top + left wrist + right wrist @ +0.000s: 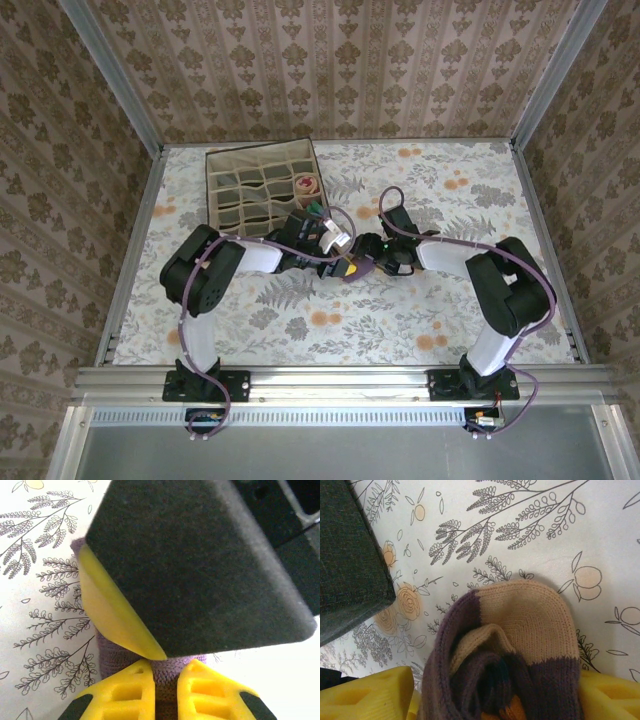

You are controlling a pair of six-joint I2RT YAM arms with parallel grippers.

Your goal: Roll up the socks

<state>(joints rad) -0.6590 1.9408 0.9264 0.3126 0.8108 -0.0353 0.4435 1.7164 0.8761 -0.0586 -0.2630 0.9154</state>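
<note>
Walls [350, 70]: brown damask wallpaper on three sides, metal posts in the corners.
Table [450, 330]: pale cloth printed with ferns and orange flowers; a metal rail [340, 382] runs along the near edge.
Arms: the left arm [205, 275] and right arm [505, 285] bend inward and meet near the middle of the table.
Box [255, 190]: beige fabric grid of compartments at the far left-centre, just beyond the left arm's wrist.
In the way: a black block [200, 565] with a yellow edge sits close before the left wrist camera and hides most of the sock; a dark grey textured slab [350, 555] stands at the upper left of the right wrist view, and I cannot tell what it is.
Purple sock [520, 645]: bunched on the cloth between the two grippers, tan toe turned away from the right wrist.
Left gripper [167, 666]: yellow fingers close together, pinching the purple knit.
Right gripper [495, 680]: fingers wide apart, one on each side of the bundle.
Peach sock [307, 186]: a small roll in a right-hand compartment of the box.
</note>
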